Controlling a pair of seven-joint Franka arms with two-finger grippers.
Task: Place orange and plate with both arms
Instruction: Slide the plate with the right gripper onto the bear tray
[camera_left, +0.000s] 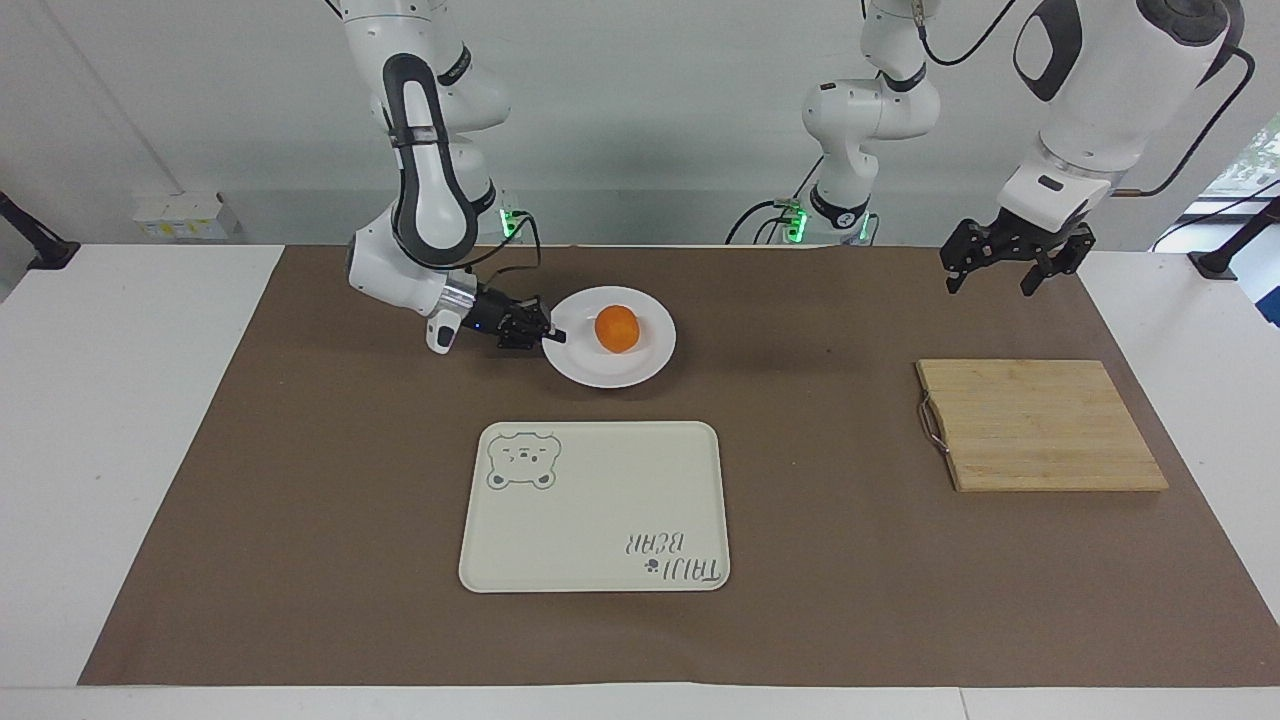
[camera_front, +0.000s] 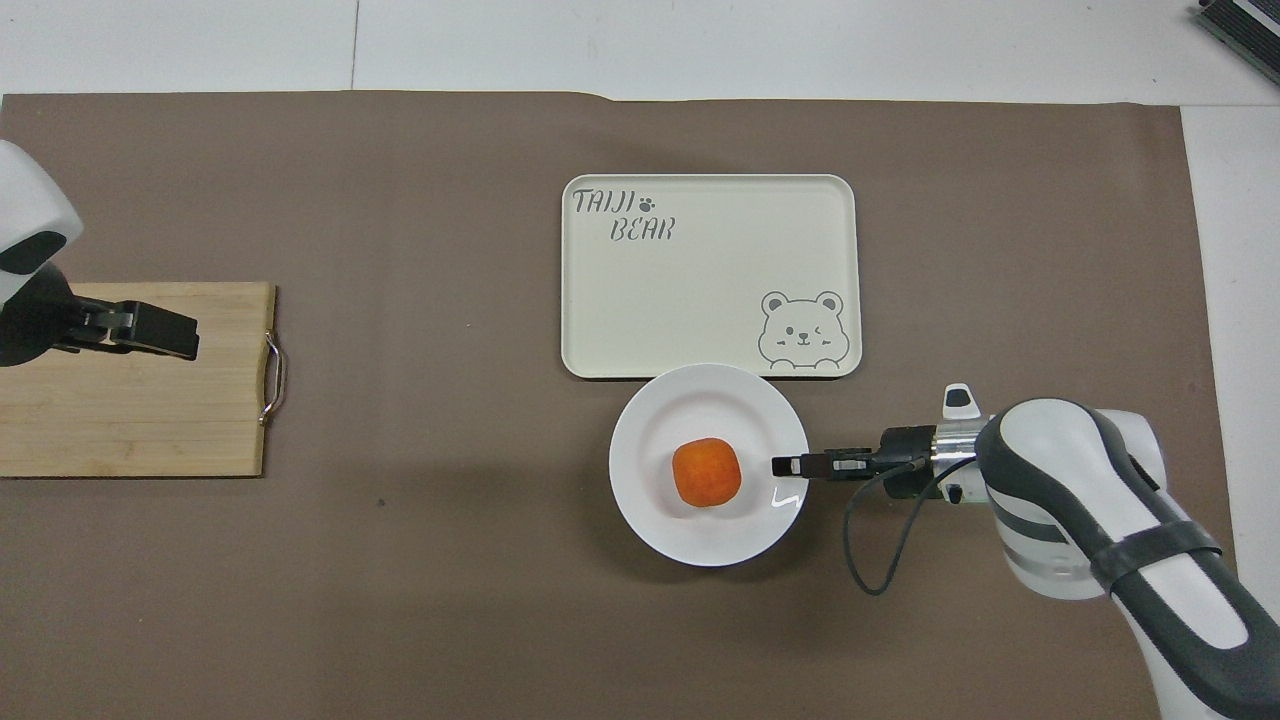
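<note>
Brown mat: right gripper (camera_left: 556, 335) is pinched on the plate (camera_left: 650, 365) rim, orange (camera_left: 616, 329) in its well just past the fingertips. Tray (camera_left: 594, 506) lies sideways off that grip line, close by. Left gripper (camera_left: 1008, 262) waits wide open above the board (camera_left: 1040, 424).

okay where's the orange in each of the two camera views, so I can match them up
Facing view: the orange sits on the white plate, upper middle, above the bear tray.
Overhead view: the orange sits on the same plate, lower middle, below the tray.
Shared landmark: the bear tray, farther from the robots than the plate.
</note>
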